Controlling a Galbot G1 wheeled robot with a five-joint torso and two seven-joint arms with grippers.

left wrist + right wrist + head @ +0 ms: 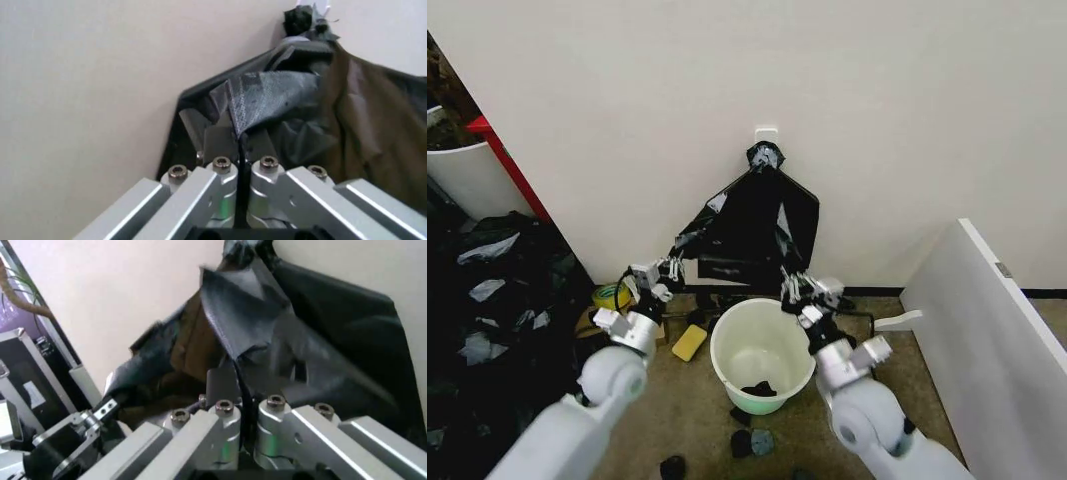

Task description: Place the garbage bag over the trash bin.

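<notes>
The garbage bag [695,234] is thin glossy black plastic hanging in front of a black bundle [772,215], which is tied at a grey-taped knot on a wall hook. My left gripper [670,268] is shut on the bag's lower left edge, and the pinched sheet [257,100] rises from between its fingers [238,137]. My right gripper [795,283] is shut on the lower right edge, where the plastic [247,315] runs up from it [237,375]. The trash bin [757,345], a pale cream bucket, stands on the floor just below and between both grippers. Small black scraps lie in its bottom.
A white panel [987,330] leans at the right. A pile of black plastic [487,300] and a white cylinder with a red edge [467,170] are at the left. A yellow block [690,342], a tape roll [610,295] and dark scraps [752,440] lie on the floor.
</notes>
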